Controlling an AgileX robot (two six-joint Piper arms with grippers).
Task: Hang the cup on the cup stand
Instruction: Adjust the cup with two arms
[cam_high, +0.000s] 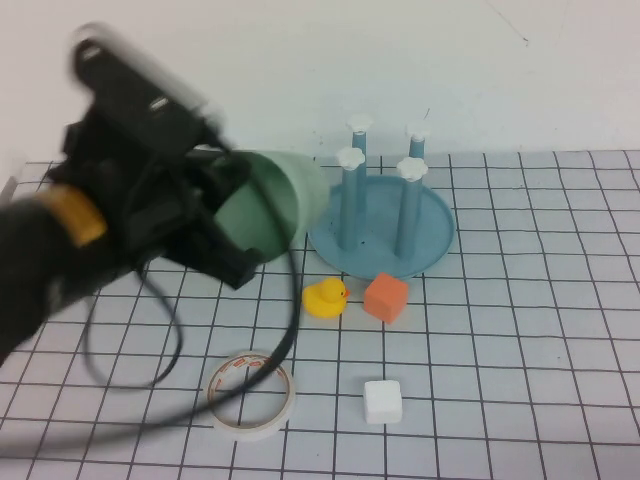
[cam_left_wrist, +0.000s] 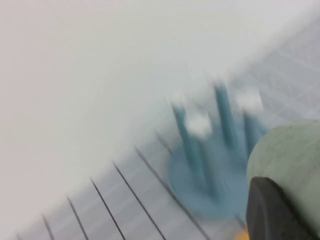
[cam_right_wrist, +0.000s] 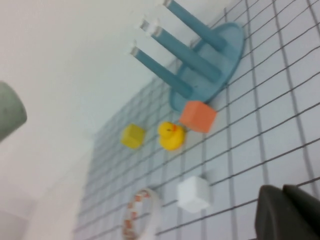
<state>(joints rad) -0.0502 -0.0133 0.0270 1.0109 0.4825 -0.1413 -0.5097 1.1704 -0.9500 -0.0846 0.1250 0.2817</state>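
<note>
The left claw (cam_high: 235, 225) grips the cup (cam_high: 278, 200), a pale mint-green tumbler held in the air and tipped on its side with its open mouth turned toward the arm. In the high view the cup sits just at 9 o'clock of the cup stand (cam_high: 382, 235), its rounded bottom overlapping the edge of the blue base; whether the two touch is not clear. The left wrist view is blurred, yet it shows the cup (cam_left_wrist: 285, 155) beside a dark finger (cam_left_wrist: 272, 210) with the cup stand (cam_left_wrist: 210, 165) beyond it.

The cup stand rests on the gridded worktop (cam_high: 540, 330), its four blue posts upright and capped with white flowers. At 6 o'clock of the base sit a yellow rubber duck (cam_high: 326, 298) and an orange block (cam_high: 386, 298), side by side and near each other. Farther toward 6 o'clock lies a white block (cam_high: 382, 401), and at its 9 o'clock a white tape roll (cam_high: 251, 394) lies flat. A black cable (cam_high: 150, 340) loops down from the left arm over the worktop.

The right claw (cam_right_wrist: 287, 212) shows only as dark fingers in its wrist view, apparently closed together and holding nothing, well apart from the cup stand. That view also shows a yellow block (cam_right_wrist: 133, 136) just beside the duck.
</note>
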